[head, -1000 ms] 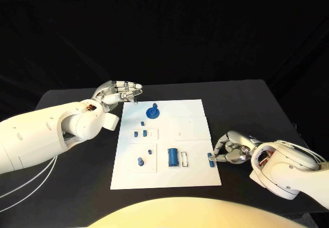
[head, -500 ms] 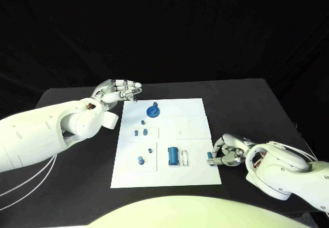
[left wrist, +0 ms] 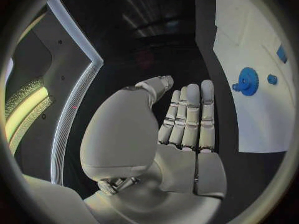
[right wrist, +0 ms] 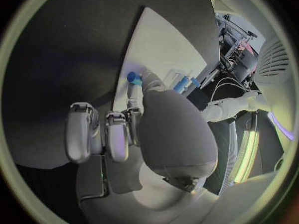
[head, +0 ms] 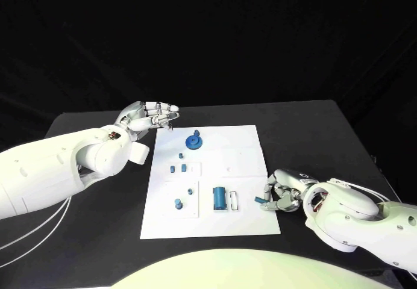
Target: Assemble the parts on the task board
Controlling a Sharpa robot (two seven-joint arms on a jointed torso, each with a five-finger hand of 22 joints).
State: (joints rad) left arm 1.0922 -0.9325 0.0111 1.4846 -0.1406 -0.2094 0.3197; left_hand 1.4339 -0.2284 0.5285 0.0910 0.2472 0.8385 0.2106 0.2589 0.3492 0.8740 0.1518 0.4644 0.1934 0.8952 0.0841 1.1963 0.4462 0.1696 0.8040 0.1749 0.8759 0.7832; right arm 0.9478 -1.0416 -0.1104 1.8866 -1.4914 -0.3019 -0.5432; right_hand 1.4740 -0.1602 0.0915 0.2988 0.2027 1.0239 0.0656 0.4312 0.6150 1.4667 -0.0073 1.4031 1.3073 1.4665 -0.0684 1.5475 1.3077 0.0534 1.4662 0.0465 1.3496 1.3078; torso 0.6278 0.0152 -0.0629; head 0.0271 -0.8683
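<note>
**Right hand pinches a blue peg at the board's edge; left hand idle at the far corner**

The white task board (head: pixel 234 150) lies in the middle of the black counter (head: pixel 313 129). At the board's right edge, near its front corner, the right hand (head: pixel 283 197) holds a small blue peg (head: pixel 261 199) between its fingertips; the peg is tilted and sits over the board's margin. The right wrist view shows the same blue peg (right wrist: pixel 133 79) pinched at the fingertips (right wrist: pixel 136 92) above the white surface, with the remaining fingers curled beside it.

The left hand (head: pixel 149 117) hangs just beyond the board's far left corner, over the counter. Its fingers are loosely bent and hold nothing; in the left wrist view the left hand's fingers (left wrist: pixel 189 115) lie side by side, apart from the thumb, with an empty palm.

On the board, a blue gear (head: pixel 194 142) rests near the far left corner, also visible in the left wrist view (left wrist: pixel 248 81). Nearer the robot, a blue cylinder (head: pixel 219 197) lies lengthwise beside a white slot, just left of the held peg. Several small blue pieces (head: pixel 182 168) stand along the board's left side, too small to tell apart.
</note>
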